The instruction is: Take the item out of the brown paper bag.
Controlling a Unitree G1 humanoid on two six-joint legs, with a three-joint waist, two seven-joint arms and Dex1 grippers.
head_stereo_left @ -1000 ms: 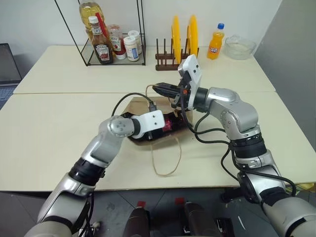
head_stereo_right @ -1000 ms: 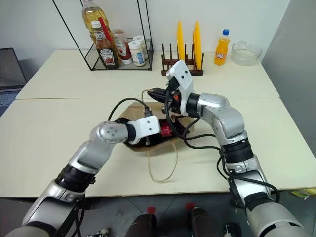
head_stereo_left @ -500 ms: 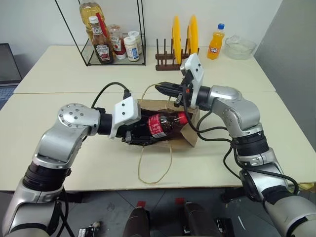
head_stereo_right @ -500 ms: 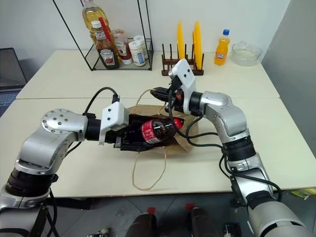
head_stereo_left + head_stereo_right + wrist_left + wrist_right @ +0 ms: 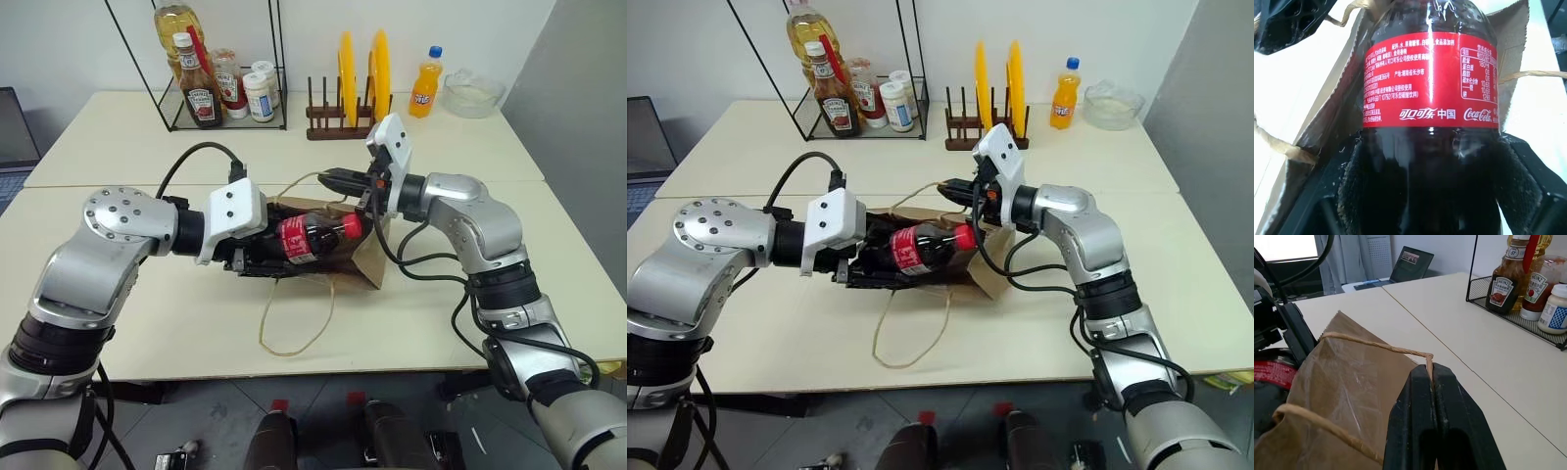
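Note:
The item (image 5: 306, 236) is a small dark cola bottle with a red cap (image 5: 351, 225) and a red label (image 5: 1430, 78). It lies sideways above the table, cap toward the brown paper bag (image 5: 369, 262). My left gripper (image 5: 257, 253) is shut on its lower body, black pads (image 5: 1359, 181) on both sides. The bottle's neck end sits at the bag's open mouth, with paper (image 5: 1322, 112) around it. My right gripper (image 5: 1430, 369) is shut on one twisted handle (image 5: 1376, 345), holding it up over the bag. The other handle loop (image 5: 294, 323) lies on the table.
At the back stand a wire rack (image 5: 211, 93) with sauce bottles, a wooden rack with yellow plates (image 5: 358, 73), an orange soda bottle (image 5: 426, 83) and a glass bowl (image 5: 473, 93). A laptop (image 5: 8, 127) is at the far left.
My left arm swung out to the left and rose, drawing the bottle out of the bag's mouth. The loose handle loop slid left. The right gripper kept its hold on the handle.

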